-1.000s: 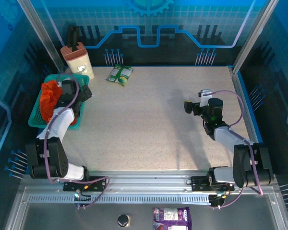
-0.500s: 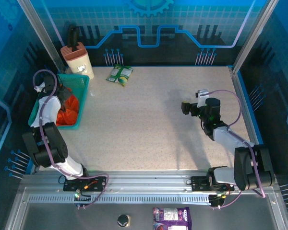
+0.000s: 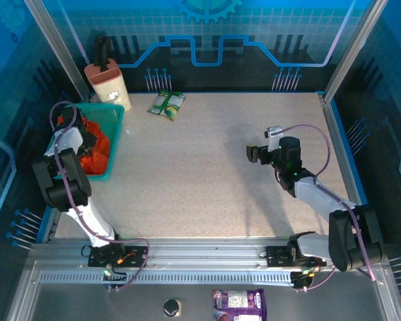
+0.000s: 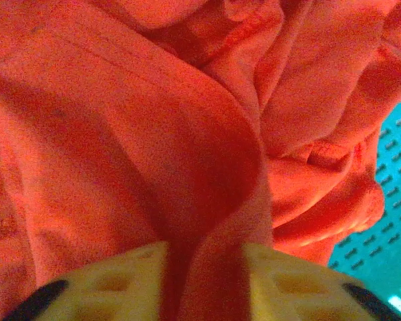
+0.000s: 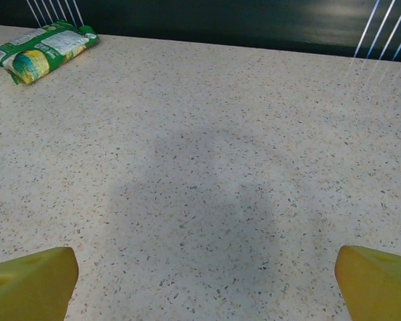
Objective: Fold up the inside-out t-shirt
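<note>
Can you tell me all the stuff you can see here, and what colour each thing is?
t-shirt: one, bright orange-red, crumpled inside the basket
basket: one, teal mesh, at the table's left edge
green packet: one, green, lying flat at the back of the table
container: one, tan with a dark top, standing behind the basket
purple packet: one, purple, on the grey ledge in front of the arms' bases
table: one, speckled beige
left gripper: one, yellow fingers, down in the basket, closed on a fold of the t-shirt
right gripper: one, yellow fingers, open above bare table on the right
</note>
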You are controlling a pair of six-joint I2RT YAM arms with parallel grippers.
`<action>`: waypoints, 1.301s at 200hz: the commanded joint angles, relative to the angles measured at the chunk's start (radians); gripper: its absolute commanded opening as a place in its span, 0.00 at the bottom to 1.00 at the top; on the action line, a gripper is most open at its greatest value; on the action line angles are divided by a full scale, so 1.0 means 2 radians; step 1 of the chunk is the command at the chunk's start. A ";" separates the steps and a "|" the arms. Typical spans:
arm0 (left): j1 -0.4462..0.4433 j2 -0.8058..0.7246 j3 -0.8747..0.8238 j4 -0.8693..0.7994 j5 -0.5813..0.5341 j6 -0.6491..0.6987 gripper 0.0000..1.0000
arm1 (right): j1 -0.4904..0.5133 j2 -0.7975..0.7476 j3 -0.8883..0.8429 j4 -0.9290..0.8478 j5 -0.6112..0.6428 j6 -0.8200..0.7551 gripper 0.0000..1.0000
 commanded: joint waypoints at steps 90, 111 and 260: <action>0.003 -0.179 -0.012 0.106 0.223 0.012 0.00 | 0.086 -0.039 0.076 -0.065 0.094 -0.059 0.97; 0.000 -0.218 -0.016 0.159 0.292 -0.001 0.00 | 0.105 -0.054 0.086 -0.075 0.122 -0.075 0.97; -0.360 -0.204 0.169 0.142 0.392 0.110 0.00 | 0.139 -0.147 0.109 -0.129 0.237 -0.065 0.89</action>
